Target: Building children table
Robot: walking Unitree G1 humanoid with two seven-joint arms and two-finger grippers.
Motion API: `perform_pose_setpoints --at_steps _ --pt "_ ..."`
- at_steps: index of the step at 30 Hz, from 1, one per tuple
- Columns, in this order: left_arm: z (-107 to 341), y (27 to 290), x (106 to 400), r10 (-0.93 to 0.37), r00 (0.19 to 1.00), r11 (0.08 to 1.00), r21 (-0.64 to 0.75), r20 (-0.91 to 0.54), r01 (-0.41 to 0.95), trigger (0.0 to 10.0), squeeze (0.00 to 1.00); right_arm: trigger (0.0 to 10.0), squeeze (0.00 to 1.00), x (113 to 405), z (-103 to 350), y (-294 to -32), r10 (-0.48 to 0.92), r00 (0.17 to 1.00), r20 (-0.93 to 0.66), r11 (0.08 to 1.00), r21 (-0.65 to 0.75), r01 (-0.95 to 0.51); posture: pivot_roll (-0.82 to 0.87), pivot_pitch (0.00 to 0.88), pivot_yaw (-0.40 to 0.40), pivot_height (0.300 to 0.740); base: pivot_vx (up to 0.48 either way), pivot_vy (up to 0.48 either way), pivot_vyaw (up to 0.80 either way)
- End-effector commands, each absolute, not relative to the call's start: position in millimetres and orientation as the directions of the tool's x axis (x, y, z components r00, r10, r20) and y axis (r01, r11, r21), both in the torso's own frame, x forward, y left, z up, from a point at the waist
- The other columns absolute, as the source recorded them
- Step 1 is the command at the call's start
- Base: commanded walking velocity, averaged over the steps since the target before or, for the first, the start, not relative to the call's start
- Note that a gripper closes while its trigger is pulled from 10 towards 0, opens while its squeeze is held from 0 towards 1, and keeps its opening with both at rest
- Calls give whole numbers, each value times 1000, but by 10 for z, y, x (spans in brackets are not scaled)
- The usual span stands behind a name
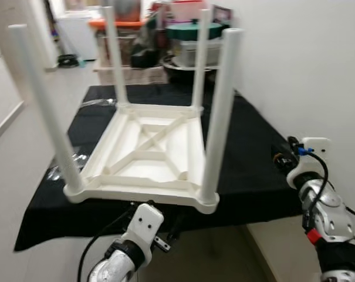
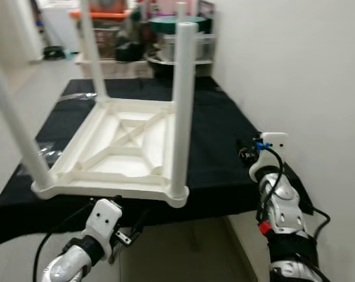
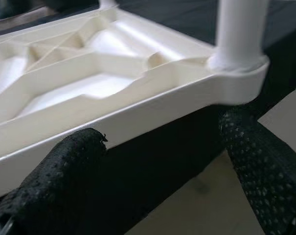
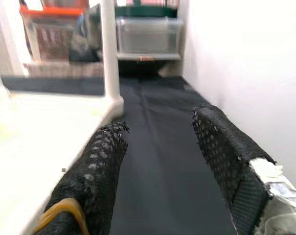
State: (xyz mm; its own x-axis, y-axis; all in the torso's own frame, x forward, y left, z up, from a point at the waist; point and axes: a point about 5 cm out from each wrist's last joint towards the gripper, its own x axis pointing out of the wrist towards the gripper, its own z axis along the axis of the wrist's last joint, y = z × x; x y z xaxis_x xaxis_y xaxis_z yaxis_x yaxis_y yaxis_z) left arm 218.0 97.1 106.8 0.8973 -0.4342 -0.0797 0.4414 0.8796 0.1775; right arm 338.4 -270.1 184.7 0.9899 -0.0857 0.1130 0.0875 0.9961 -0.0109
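A white plastic children's table [image 1: 148,153] lies upside down on a black-clothed surface [image 1: 247,164], with its legs pointing up. The near right leg [image 1: 221,111] and near left leg [image 1: 45,106] stand at the front corners. My left gripper [image 3: 160,139] is open just below the table's front rim [image 3: 152,105], close to the near right corner; its fingers [image 3: 64,166] hold nothing. My right gripper [image 4: 160,125] is open well above the black cloth, to the right of the white table and beside the wall. Nothing sits between its fingers [image 4: 101,161].
A white wall [image 1: 306,70] runs close along the right side. Shelves with storage bins [image 1: 189,41] stand behind the clothed surface. Clear plastic wrap [image 1: 60,167] lies on the cloth at the left. Open floor [image 1: 24,135] lies to the left.
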Motion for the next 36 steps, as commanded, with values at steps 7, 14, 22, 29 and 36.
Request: perform_pose_setpoints --at_steps 7,14,22,29,36 --pt "1063 963 2171 -441 893 876 172 -91 451 10000 0 10000 0 3337 1918 -2962 -240 961 134 967 -47 249 38 3 -62 740 0 0 324" --pt "1056 963 2161 -441 893 877 170 -92 450 10000 0 10000 0 3334 1911 -3020 -319 940 124 948 23 318 43 0 -60 740 0 0 343" --pt "1042 967 2146 -444 890 874 169 -100 455 10000 0 10000 0 3233 2155 -3379 -480 848 223 876 178 449 41 0 -55 740 0 0 0" --pt "1026 969 2143 -451 886 871 165 -107 463 10000 0 10000 1000 3222 2288 -3304 -329 884 331 898 401 184 39 0 -41 740 0 0 0" --pt "1018 979 2152 -458 882 867 165 -113 471 10000 0 10000 0 3166 2919 -2864 -20 796 604 801 486 -349 36 0 -31 740 0 0 0"
